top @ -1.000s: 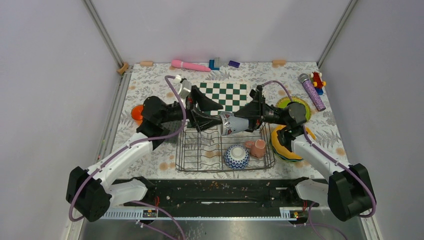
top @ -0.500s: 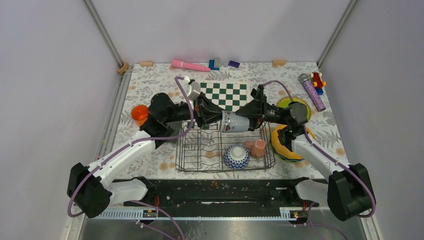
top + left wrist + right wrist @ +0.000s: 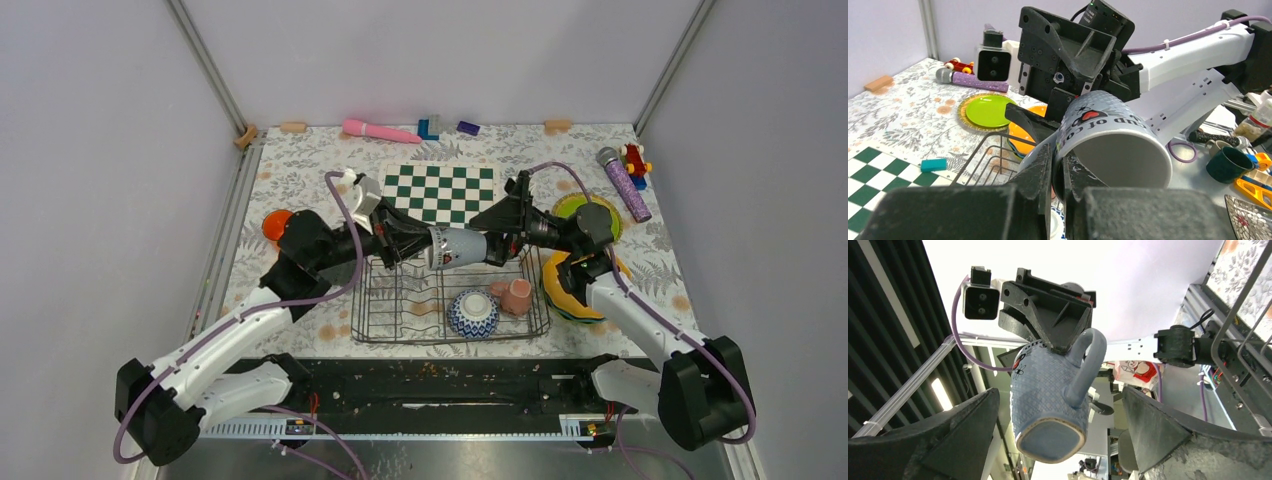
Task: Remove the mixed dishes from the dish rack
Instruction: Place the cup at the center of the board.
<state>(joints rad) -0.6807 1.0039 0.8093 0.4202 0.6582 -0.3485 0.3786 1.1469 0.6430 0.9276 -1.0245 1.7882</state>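
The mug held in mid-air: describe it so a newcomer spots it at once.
Find the dark wire dish rack mid-table. Above its far edge a grey-blue mug hangs sideways, its rim pinched by the left gripper. Unlike the pink mug and patterned bowl inside the rack, it is airborne.

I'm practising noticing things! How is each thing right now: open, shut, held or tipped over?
Left pincer: shut on the grey mug's rim.
Right pincer: open, fingers wide of the mug on both sides.
Grey mug: held sideways over the dish rack.
Patterned bowl: upside down in the rack.
Pink mug: upside down in the rack.
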